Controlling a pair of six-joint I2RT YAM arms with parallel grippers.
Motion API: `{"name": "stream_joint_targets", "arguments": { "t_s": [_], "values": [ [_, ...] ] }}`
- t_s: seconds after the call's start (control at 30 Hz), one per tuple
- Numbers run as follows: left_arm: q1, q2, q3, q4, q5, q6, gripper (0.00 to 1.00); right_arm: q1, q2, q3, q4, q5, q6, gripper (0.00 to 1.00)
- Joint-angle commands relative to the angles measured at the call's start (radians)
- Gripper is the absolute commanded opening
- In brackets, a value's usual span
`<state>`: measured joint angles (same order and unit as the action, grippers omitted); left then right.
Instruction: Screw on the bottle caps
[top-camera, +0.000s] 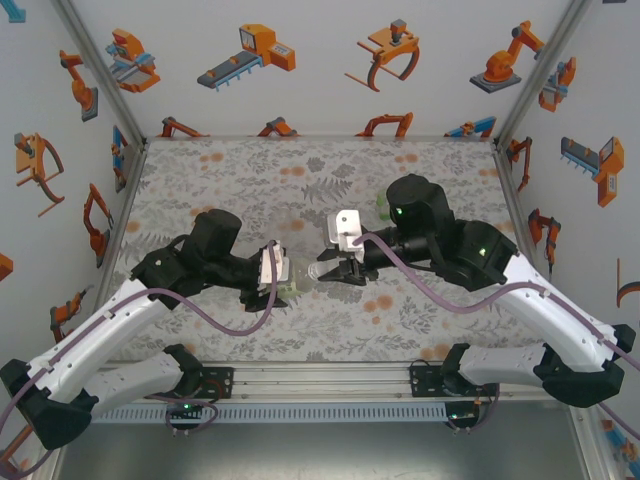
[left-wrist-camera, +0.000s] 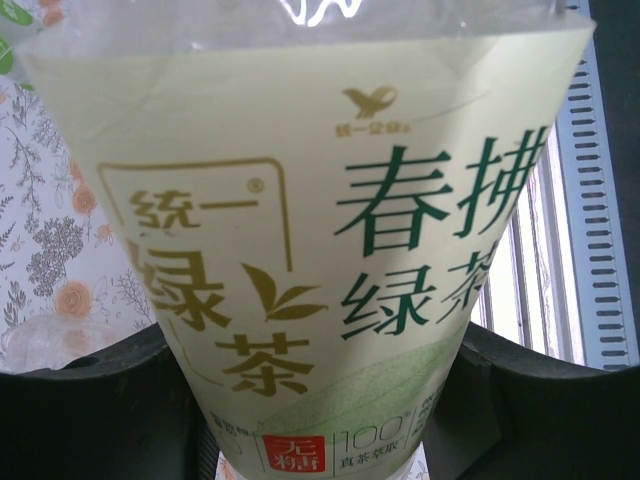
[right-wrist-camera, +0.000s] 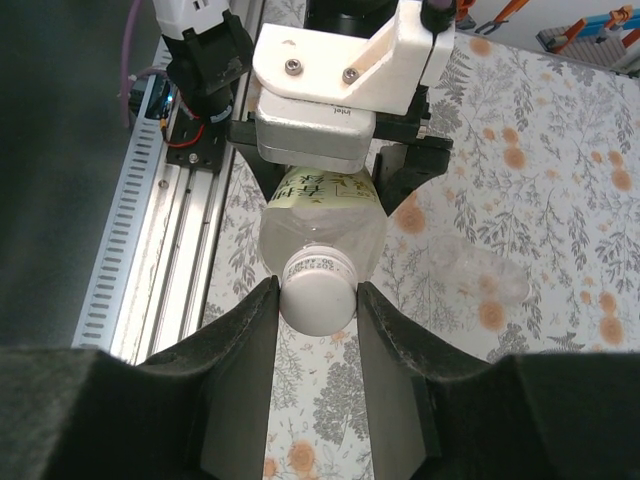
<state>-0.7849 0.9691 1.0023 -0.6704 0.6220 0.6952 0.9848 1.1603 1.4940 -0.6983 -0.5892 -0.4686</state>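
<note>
My left gripper (left-wrist-camera: 310, 405) is shut on the taller bottle (left-wrist-camera: 310, 250), its black fingers (left-wrist-camera: 90, 400) pressed against both sides of the pale yellow-green label. In the top view the bottle (top-camera: 296, 278) lies level above the mat, neck pointing right, between the left gripper (top-camera: 272, 280) and the right gripper (top-camera: 332, 268). From the right wrist I look along the bottle (right-wrist-camera: 322, 225) at a white bottle cap (right-wrist-camera: 318, 297) sitting on its mouth. My right gripper (right-wrist-camera: 318, 300) is partly open around that cap, with a pad on either side of it. The left gripper (right-wrist-camera: 335, 190) holds the body behind it.
A clear plastic object (right-wrist-camera: 480, 275) lies on the floral mat (right-wrist-camera: 560, 200) farther back than the held bottle. Something green-tinted (top-camera: 383, 207) peeks out behind my right arm. The slotted rail (right-wrist-camera: 150, 260) runs along the near table edge, and printed walls enclose the sides.
</note>
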Motion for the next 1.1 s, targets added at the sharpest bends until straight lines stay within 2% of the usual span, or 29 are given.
{"name": "stream_joint_targets", "arguments": {
  "t_s": [0.0, 0.23, 0.33, 0.5, 0.67, 0.8, 0.87, 0.93, 1.07],
  "values": [
    [-0.005, -0.009, 0.032, 0.017, 0.029, 0.006, 0.0, 0.012, 0.002, -0.009, 0.024, 0.009, 0.006, 0.38],
    [-0.005, -0.013, 0.03, 0.021, 0.027, 0.001, 0.0, 0.014, -0.001, -0.015, 0.025, 0.023, 0.024, 0.32],
    [-0.005, -0.016, 0.026, 0.035, 0.013, -0.006, 0.0, 0.014, 0.0, -0.02, 0.047, 0.067, 0.11, 0.27],
    [-0.005, -0.018, 0.011, 0.075, -0.05, -0.029, 0.0, 0.014, 0.011, -0.03, 0.115, 0.212, 0.51, 0.14],
    [-0.005, -0.003, 0.001, 0.113, -0.106, -0.046, 0.0, 0.015, 0.045, -0.045, 0.102, 0.406, 1.06, 0.03],
    [-0.005, 0.013, -0.001, 0.125, -0.104, -0.046, 0.0, 0.014, 0.078, -0.051, 0.028, 0.469, 1.43, 0.04],
    [-0.005, 0.021, 0.001, 0.127, -0.097, -0.043, 0.0, 0.014, 0.08, -0.077, 0.028, 0.484, 1.584, 0.08],
    [-0.005, 0.028, 0.002, 0.128, -0.09, -0.041, 0.0, 0.014, 0.087, -0.079, 0.022, 0.484, 1.629, 0.08],
    [-0.005, 0.033, 0.007, 0.127, -0.085, -0.036, 0.0, 0.014, 0.124, 0.008, -0.113, 0.516, 1.621, 0.11]
  ]
}}
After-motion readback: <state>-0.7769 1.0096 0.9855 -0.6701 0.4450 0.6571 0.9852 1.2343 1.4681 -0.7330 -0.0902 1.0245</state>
